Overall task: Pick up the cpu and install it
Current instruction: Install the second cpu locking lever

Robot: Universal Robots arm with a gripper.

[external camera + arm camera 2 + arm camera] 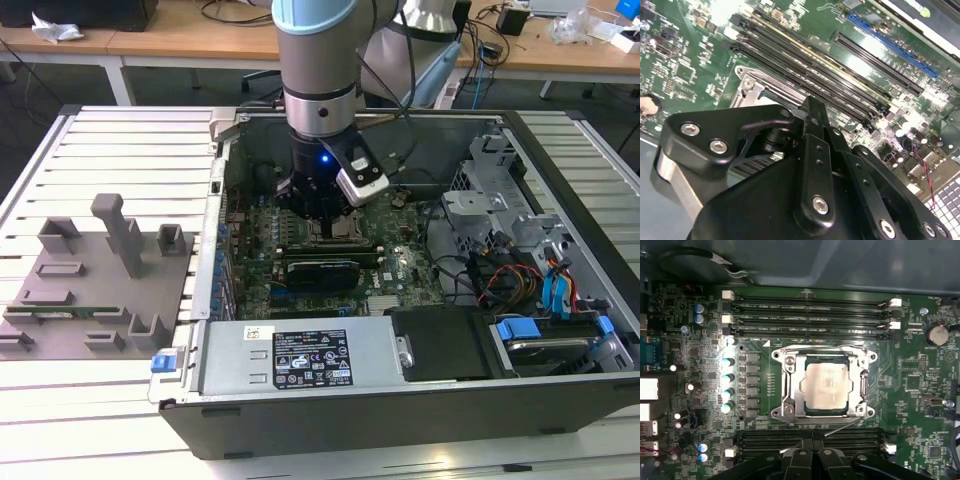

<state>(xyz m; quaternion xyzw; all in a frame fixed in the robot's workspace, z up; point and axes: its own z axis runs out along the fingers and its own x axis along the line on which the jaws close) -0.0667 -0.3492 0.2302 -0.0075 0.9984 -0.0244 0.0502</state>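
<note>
1. In the first wrist view, the gripper (pixel 812 450) shows its black fingers (pixel 803 446) pressed together, holding nothing.
2. Just beyond the tips, the cpu (pixel 826 388) sits flat in its socket (pixel 823 386), inside the metal frame.
3. Four memory slots (pixel 810 317) lie past the socket, at 12 o'clock from the cpu.
4. The exterior view shows the arm (pixel 318 70) reaching into the open case (pixel 420 280); one grey fixture plate (pixel 95 295) lies at 9 o'clock from the case.
</note>
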